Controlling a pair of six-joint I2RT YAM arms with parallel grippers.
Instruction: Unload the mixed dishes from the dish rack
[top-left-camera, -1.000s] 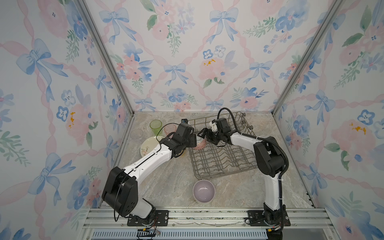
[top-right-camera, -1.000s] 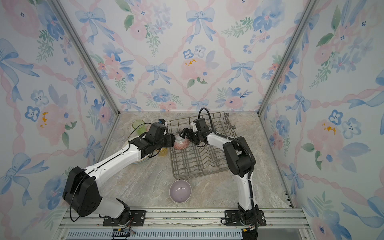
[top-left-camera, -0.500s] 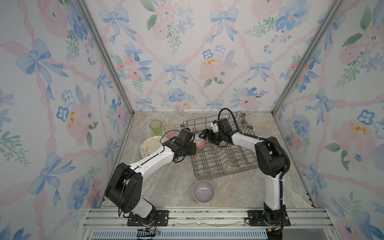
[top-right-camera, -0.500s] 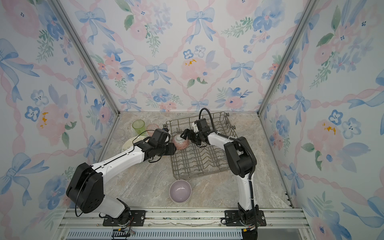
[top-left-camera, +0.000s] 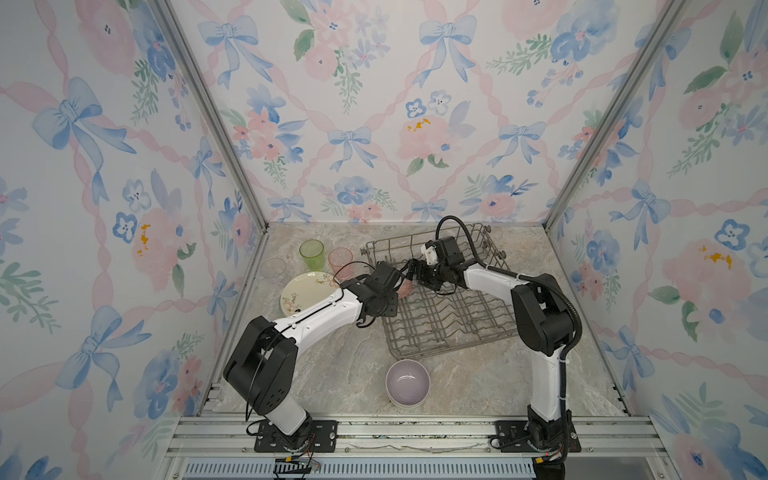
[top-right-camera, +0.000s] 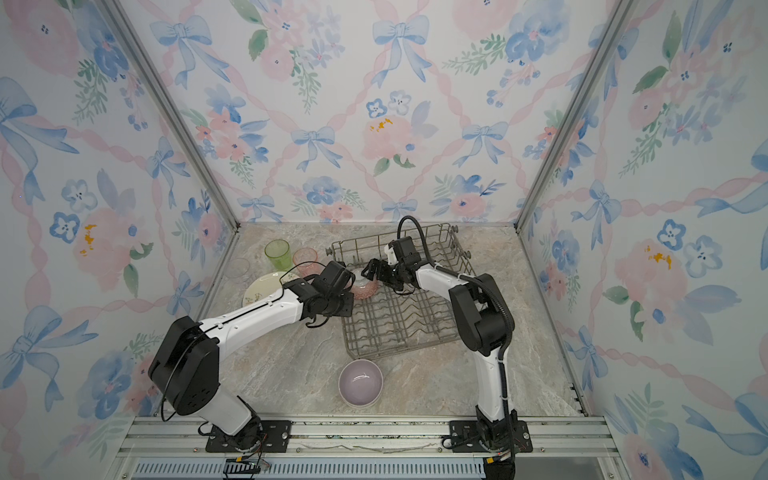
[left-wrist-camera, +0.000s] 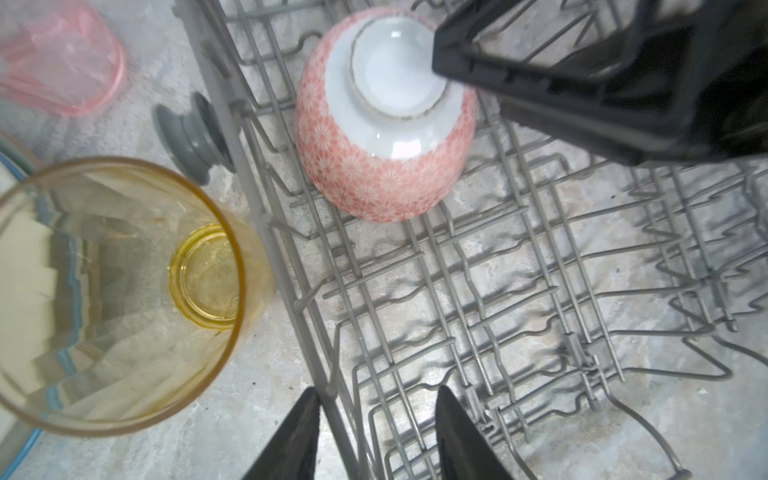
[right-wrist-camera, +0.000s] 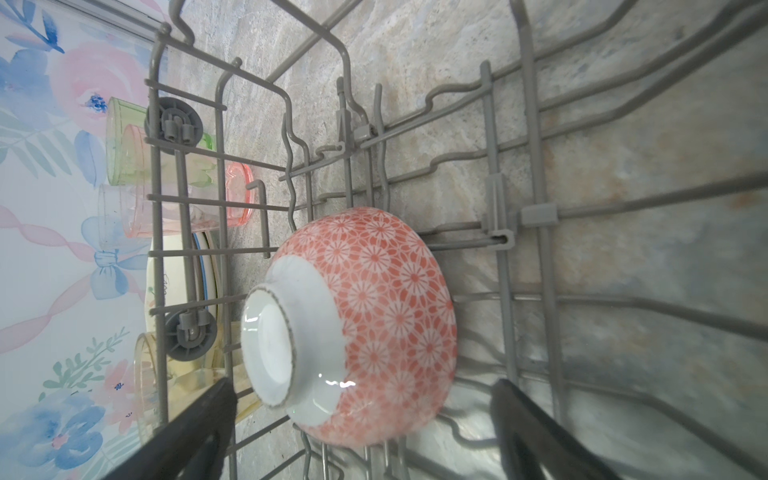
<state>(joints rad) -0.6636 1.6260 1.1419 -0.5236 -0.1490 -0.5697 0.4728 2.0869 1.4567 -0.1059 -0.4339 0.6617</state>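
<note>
- The dish rack (top-left-camera: 449, 324) sat skewed on the marble counter (top-left-camera: 478, 386), with its far edge near the back wall.
- The pink bowl (right-wrist-camera: 386, 316) lay inside the rack, upside down and tilted on the tines. Its foot ring faced up, and it sat close to the wall on the left-arm side, towards the far corner.
- The right gripper (right-wrist-camera: 363, 388) reached into the rack with its jaws spread wide, one finger on either side of the pink bowl. The right wrist view showed a gap at each finger. In the left wrist view one finger overlapped the foot ring, and contact there could not be judged.
- The left gripper (left-wrist-camera: 380, 432) hung over the rack's rim on the left-arm side. Its jaws were apart, the rim wire ran between the fingers, and nothing was gripped.
- The yellow tumbler (left-wrist-camera: 120, 291) stood upright just outside that wall, beside a rack wheel (left-wrist-camera: 195, 137). Only a narrow strip of counter separated them.
- The green tumbler (top-left-camera: 311, 253), pink tumbler (top-left-camera: 340, 258) and clear tumbler (top-left-camera: 273, 268) stood upright beyond the rack's far corner on that side.
- The cream floral plate (top-left-camera: 301, 293) lay flat nearer the rack, partly under the left arm.
- The lilac bowl (top-left-camera: 407, 382) sat upright off the rack's near corner, close but not touching.
- Open counter ran along the rack's near edge and along its right-arm side.
</note>
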